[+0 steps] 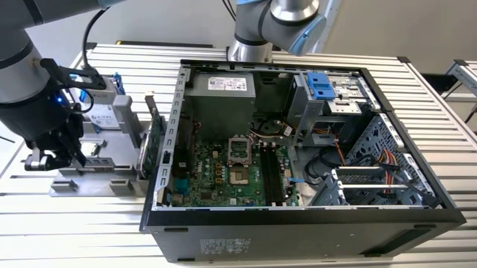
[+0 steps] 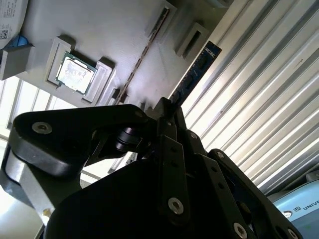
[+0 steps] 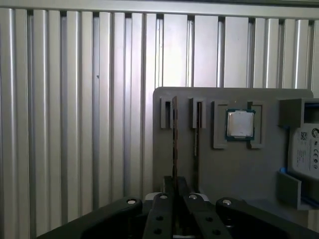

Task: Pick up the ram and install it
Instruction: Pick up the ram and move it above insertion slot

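Observation:
The ram [image 2: 195,72] is a thin blue-green stick seen edge-on, running out from between my fingertips. In the first wrist view the ram [image 3: 174,144] lines up with one slot of the grey holder block [image 3: 219,164], and I cannot tell whether it still sits in that slot. My gripper [image 3: 174,193] is shut on the stick's near end. In the exterior view my gripper [image 1: 75,159] hangs over the holder block [image 1: 89,187] at the exterior view's left, beside the open computer case [image 1: 298,218]. The ram [image 1: 98,162] pokes out at the fingers.
A second thin stick [image 3: 196,139] stands in the neighbouring slot. A square processor chip [image 3: 240,123] lies in its pocket on the block. A hard drive with blue clips [image 1: 100,111] and a green expansion card [image 1: 153,145] stand by the case wall. Another arm's base [image 1: 276,22] rises behind the case. The motherboard [image 1: 223,178] lies inside.

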Tool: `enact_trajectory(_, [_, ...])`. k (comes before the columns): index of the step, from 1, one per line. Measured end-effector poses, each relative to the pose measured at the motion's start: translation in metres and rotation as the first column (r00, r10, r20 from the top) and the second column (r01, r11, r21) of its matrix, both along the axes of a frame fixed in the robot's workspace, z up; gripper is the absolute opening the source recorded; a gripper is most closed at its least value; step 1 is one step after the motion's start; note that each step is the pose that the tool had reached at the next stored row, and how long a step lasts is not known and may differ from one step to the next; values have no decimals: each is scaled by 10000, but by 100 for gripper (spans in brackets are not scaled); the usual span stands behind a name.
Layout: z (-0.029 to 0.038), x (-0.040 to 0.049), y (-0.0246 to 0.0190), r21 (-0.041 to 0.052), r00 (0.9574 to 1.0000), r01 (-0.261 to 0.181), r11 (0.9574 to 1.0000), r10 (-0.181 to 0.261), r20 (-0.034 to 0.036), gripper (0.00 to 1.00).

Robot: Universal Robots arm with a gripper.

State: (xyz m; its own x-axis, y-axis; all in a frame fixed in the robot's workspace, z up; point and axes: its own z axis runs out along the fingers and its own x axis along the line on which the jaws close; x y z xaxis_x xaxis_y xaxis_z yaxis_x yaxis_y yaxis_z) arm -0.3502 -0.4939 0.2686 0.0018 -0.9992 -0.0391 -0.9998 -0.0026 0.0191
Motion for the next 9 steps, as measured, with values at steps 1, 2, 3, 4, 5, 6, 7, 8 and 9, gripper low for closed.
enact_trajectory(1, [6, 0, 0, 1, 10000, 10, 10000, -10, 0, 0])
enact_trajectory(2, [11, 0, 0, 4, 10000, 31, 10000, -31, 1, 0])
enact_trajectory(3, [16, 0, 0, 6, 10000, 55, 10000, -55, 1, 0])
enact_trajectory(4, [22, 0, 0, 9, 10000, 78, 10000, -78, 1, 0])
enact_trajectory(5, [27, 0, 0, 11, 10000, 97, 10000, -97, 1, 0])
enact_trajectory(6, [32, 1, -1, 13, 9999, 117, 9999, -117, 3, 0])
enact_trajectory(7, [39, 1, -1, 13, 9999, 137, 9999, -137, 2, 0])
enact_trajectory(8, [46, 1, -1, 15, 9999, 159, 9999, -159, 1, 0])
enact_trajectory(9, [52, 0, -1, 17, 9998, 180, 9998, -180, 1, 0])
